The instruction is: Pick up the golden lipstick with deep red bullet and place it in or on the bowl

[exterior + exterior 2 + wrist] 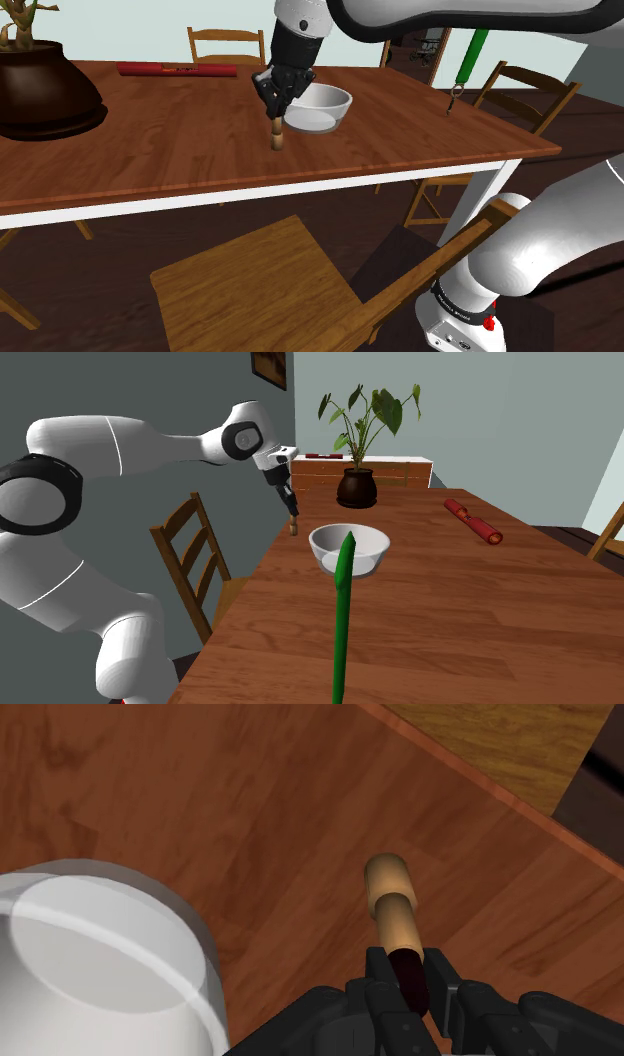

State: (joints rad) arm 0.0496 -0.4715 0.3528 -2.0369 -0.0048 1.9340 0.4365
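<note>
The lipstick (277,137) is a golden tube with a deep red bullet, upright beside the white bowl (322,108), on the shoulder view's left of it. My gripper (277,116) comes down on it from above and is shut on the bullet end. In the wrist view the fingers (440,979) clasp the dark red tip, and the golden tube (393,900) points away toward the tabletop. The bowl's rim (205,994) lies close beside the fingers. From across the table the lipstick (293,528) hangs under the gripper (292,516), left of the bowl (349,550). Its base is at or just above the wood.
A long red bar (178,70) lies at the table's far side. A dark potted plant (45,88) stands at the shoulder view's left end. A green-handled tool (470,58) stands upright past the bowl. Wooden chairs (285,285) flank the table, whose edge (520,814) is near the lipstick.
</note>
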